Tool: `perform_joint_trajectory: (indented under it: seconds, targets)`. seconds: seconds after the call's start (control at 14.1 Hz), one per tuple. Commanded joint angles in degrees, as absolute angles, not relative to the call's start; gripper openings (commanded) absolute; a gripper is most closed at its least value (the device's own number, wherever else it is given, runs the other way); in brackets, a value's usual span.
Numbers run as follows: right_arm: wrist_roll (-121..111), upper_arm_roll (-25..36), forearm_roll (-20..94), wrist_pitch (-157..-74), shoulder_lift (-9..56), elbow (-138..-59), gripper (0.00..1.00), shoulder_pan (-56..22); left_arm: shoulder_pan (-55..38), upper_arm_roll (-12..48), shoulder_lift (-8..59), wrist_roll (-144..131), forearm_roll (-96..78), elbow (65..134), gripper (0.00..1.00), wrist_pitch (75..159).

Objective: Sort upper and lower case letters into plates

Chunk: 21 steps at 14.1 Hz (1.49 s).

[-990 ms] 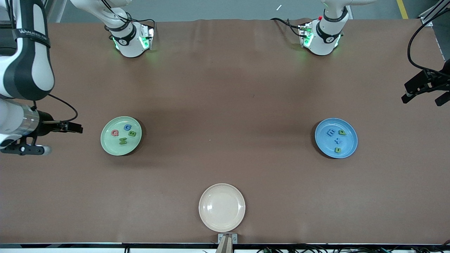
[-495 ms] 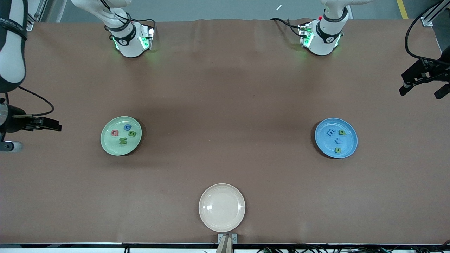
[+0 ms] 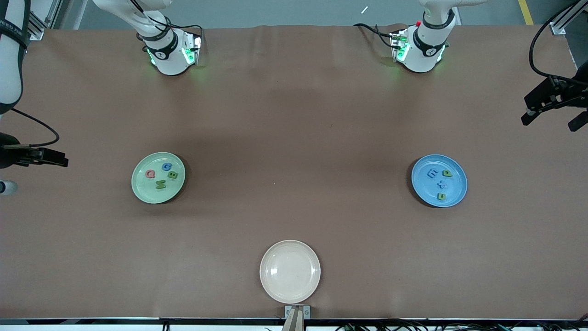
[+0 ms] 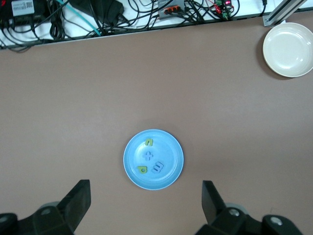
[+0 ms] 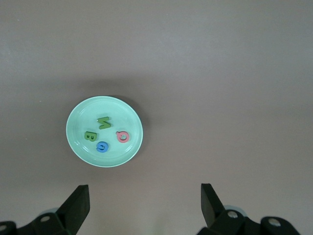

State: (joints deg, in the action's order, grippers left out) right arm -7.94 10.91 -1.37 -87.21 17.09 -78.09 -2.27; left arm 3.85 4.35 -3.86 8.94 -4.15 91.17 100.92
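A brown desk (image 3: 294, 119) carries three plates. The green plate (image 3: 143, 188) sits toward the right arm's end, the blue plate (image 3: 425, 186) toward the left arm's end, and the cream plate (image 3: 290, 271) between them, nearest the front camera.

Plates: three, namely one light green plate (image 3: 142, 193), one blue plate (image 3: 457, 200), one cream-white plate (image 3: 290, 271) | Letters on the light green plate: four | Letters on the blue plate: four | Letters on the cream-white plate: zero
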Motion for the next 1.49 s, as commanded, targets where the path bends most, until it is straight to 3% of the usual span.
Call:
perform_joint_trajectory:
  seconds: [0.0, 0.28, 1.41]
  targets:
    - [-10.9, 10.4, -1.5, -86.0, 17.4, -76.5, 1.0, -0.3, 3.0, 4.7, 0.2, 8.4, -3.7, 86.0, 1.0, 100.2]
    - [-11.5, 10.1, -0.9, -86.0, 17.4, -76.5, 1.0, 1.0, -0.7, 5.0, 0.9, 4.5, 5.0, 86.0, 1.0, 100.3]
    - [-11.7, 10.0, 4.3, -86.5, 18.0, -77.0, 1.0, 0.8, 2.5, 4.4, 0.4, 6.5, -0.6, 86.4, 1.0, 99.8]
